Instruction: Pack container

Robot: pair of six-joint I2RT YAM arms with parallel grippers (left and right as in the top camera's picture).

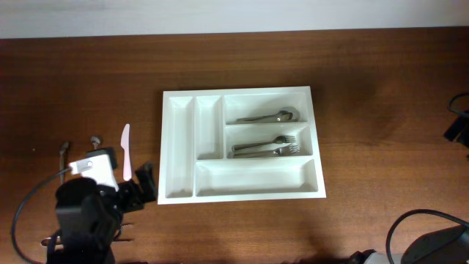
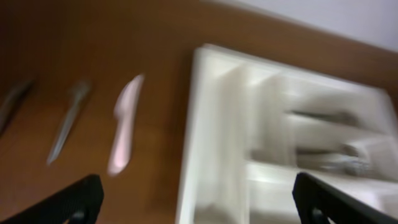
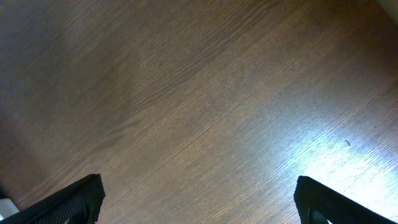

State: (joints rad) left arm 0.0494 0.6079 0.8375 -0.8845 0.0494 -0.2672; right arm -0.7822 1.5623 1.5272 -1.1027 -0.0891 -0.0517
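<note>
White plastic container (image 1: 242,94), steel spoons (image 1: 270,116) and forks (image 1: 265,149) inside, pink knife (image 1: 126,151) beside

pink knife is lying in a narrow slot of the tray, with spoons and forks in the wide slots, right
No. The pink knife lies on the table left of the tray, as the overhead view shows; spoons and forks are in wide slots.

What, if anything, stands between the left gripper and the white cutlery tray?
Nothing visible does. The open left gripper is beside the left wall of the cutlery tray; the pink plastic knife lies further left, not between them.
</note>
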